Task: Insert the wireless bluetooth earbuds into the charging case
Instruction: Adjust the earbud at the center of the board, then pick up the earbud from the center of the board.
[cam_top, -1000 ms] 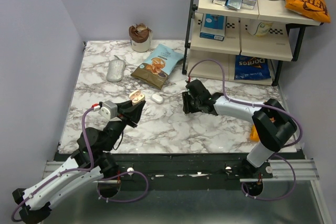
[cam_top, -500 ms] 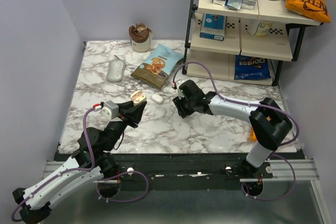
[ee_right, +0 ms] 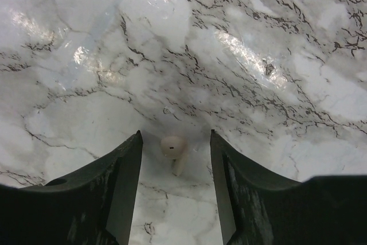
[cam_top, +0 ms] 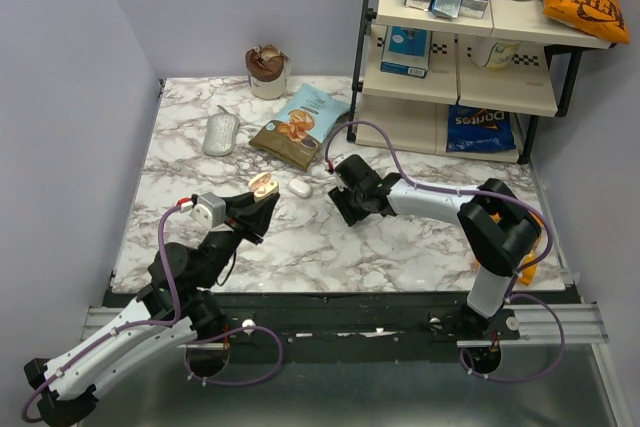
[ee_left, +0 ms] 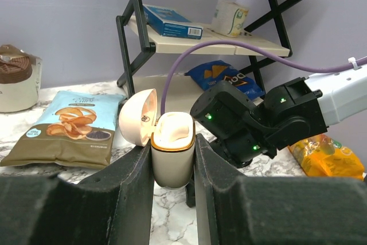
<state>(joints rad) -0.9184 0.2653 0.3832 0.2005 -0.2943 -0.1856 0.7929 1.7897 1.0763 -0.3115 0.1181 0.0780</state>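
My left gripper (cam_top: 258,197) is shut on the charging case (ee_left: 171,153), a cream case with an orange rim, held upright above the table with its lid (ee_left: 139,117) hinged open to the left. A whitish rounded piece (ee_left: 172,127) sits in its top. The case also shows in the top view (cam_top: 262,185). My right gripper (ee_right: 175,142) is open and points down at the marble. One earbud (ee_right: 172,148) lies on the table between its fingers, touching neither. In the top view the right gripper (cam_top: 341,210) is just right of the left one.
A small white oval object (cam_top: 300,187) lies on the table between the grippers. A chip bag (cam_top: 300,125), a grey oval object (cam_top: 221,133) and a brown cup (cam_top: 267,71) sit farther back. A black shelf rack (cam_top: 460,37) stands at the back right.
My right gripper has turned but hardly moved across the table. The left gripper and the case have stayed still.
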